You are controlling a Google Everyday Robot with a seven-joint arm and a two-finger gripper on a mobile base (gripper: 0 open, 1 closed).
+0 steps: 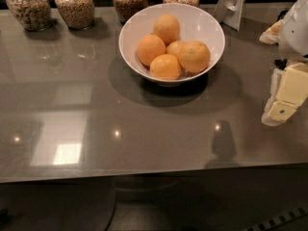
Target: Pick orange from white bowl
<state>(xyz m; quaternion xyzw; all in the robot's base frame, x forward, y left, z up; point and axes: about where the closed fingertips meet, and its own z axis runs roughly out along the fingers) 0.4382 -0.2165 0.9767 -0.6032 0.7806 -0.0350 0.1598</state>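
Pincer (278, 113) at right edge, open; orange (194, 56) dimpled, round, rightmost in glossy white bowl (204, 25).

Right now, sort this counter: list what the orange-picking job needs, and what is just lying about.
Job: orange, white bowl, gripper at the right edge.
Lying about: four glass jars along the back, white stand behind the bowl.

Dim, warm light falls from above; the glossy countertop (159, 129) mirrors a pale rectangular glare at lower left and pinpoint highlights. The white bowl (211, 28) casts a broad soft shadow, and the gripper (281, 107) at the right edge is lit bright, with a small shadow nearby.
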